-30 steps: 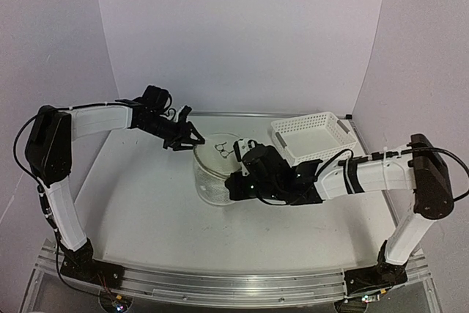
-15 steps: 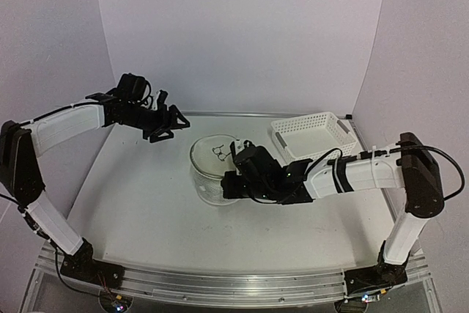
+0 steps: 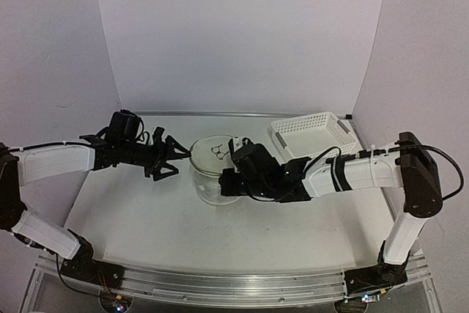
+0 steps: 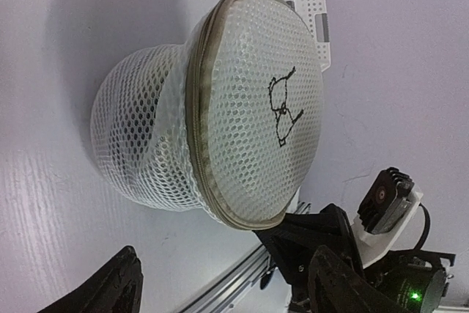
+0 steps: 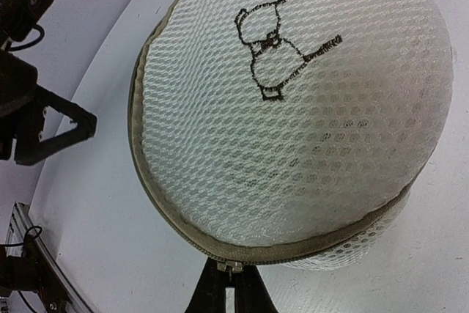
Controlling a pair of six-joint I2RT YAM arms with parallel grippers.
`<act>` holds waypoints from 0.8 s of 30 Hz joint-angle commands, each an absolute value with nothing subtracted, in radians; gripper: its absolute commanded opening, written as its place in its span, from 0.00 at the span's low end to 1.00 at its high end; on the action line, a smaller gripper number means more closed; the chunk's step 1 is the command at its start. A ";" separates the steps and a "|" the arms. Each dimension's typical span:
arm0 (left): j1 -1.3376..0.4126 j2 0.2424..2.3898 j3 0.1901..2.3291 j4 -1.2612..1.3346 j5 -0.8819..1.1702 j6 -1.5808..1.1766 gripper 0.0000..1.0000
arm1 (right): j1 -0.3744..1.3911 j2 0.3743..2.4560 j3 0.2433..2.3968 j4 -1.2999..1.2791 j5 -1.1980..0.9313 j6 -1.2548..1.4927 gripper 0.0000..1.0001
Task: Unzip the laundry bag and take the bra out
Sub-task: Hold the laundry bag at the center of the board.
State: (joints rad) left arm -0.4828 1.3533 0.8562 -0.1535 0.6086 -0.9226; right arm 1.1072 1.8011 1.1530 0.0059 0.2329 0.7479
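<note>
Small round white mesh laundry bag [image 3: 211, 165] sits near the middle of the white bench [image 3: 146, 210], drum-shaped, its flat circular face tilted up and bearing a black bra pictogram [image 5: 275, 53]. A tan zipper band [image 5: 146, 181] runs round the rim of that face and is closed along all the length in view. The contents cannot be made out through the mesh.

Right tool [image 5: 228, 278] is at the bag's near rim, fingers together – clamped on the small metal zip pull [image 5: 229, 265].

Left tool [image 3: 173, 157] hovers just beside the bag's left side without touching it, fingers wide apart and holding nothing.

White perforated rectangular plastic basket [image 3: 282, 141] stands at the far right of the bench – beyond the right arm and apart from the bag.
</note>
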 commanded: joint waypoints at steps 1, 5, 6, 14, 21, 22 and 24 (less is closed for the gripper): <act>-0.531 1.324 0.779 0.128 0.634 -1.116 0.78 | 1.114 1.806 1.195 0.048 0.250 0.738 0.00; -0.592 1.386 0.782 0.175 0.620 -1.149 0.78 | 1.115 1.803 1.187 0.053 0.249 0.736 0.00; -0.604 1.400 0.787 0.189 0.616 -1.158 0.78 | 1.114 1.800 1.184 0.056 0.248 0.736 0.00; -0.643 1.499 0.817 0.265 0.608 -1.218 0.76 | 1.114 1.778 1.152 0.073 0.250 0.737 0.00; -0.649 1.567 0.821 0.353 0.603 -1.267 0.67 | 1.114 1.757 1.121 0.087 0.256 0.731 0.00; -0.649 1.574 0.821 0.363 0.603 -1.273 0.66 | 1.114 1.754 1.117 0.091 0.255 0.732 0.00; -0.649 1.589 0.819 0.383 0.604 -1.288 0.61 | 1.114 1.751 1.110 0.096 0.253 0.733 0.00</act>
State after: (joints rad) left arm -0.6437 1.5696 0.7727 0.2729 0.6060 -1.2453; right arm 1.1072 1.8011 1.1213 0.0383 0.2333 0.7372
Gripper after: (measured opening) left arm 0.644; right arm 0.047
